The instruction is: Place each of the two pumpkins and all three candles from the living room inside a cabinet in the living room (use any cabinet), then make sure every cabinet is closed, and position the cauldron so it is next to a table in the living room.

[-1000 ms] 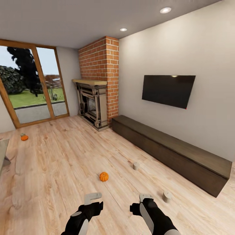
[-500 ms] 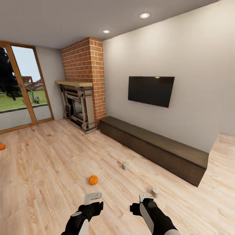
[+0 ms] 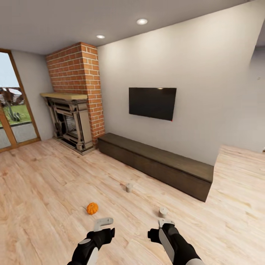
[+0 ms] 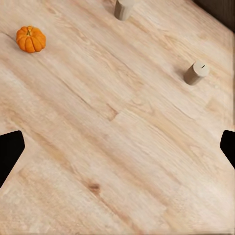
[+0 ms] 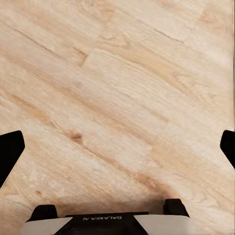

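One orange pumpkin (image 3: 92, 208) (image 4: 30, 39) lies on the wood floor just ahead of my left gripper (image 3: 105, 228) (image 4: 117, 149). Two grey-beige candles stand on the floor: one (image 3: 129, 187) (image 4: 125, 7) farther out, the other (image 3: 163, 212) (image 4: 197, 72) close in front of my right gripper (image 3: 160, 228) (image 5: 117, 149). Both grippers hang open and hold nothing above bare floor. The long dark brown cabinet (image 3: 158, 163) runs along the wall behind the candles, its fronts shut. The cauldron and the table are out of view.
A brick fireplace (image 3: 71, 117) stands in the corner left of the cabinet, and a black TV (image 3: 152, 103) hangs on the wall above it. A glass door (image 3: 9, 121) is at the far left. The floor opens into another room at right (image 3: 243, 165).
The head view has swung to the right, so the whole scene has slid left and the far pumpkin by the door has left the picture. Both arms keep their pose.
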